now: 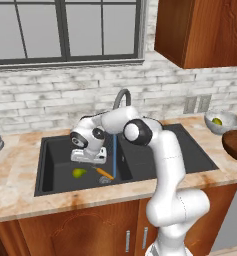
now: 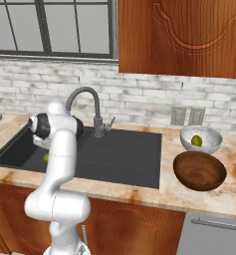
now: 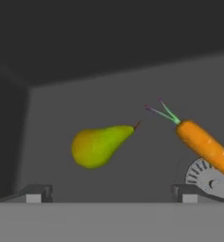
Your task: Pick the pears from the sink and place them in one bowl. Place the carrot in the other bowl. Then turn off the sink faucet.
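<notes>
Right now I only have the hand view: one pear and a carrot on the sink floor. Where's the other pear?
Observer: The other pear already lies in the pale grey bowl on the counter, right of the sink.
Operator: And the brown bowl?
Observer: The brown bowl sits just in front of the grey one; nothing lies in it.
Operator: Faucet running?
Observer: Yes. In the left base view a thin blue stream falls from the faucet to the basin floor near the carrot.
Operator: Where's the gripper?
Observer: The gripper hangs open, low in the basin, above the pear in the sink.
</notes>
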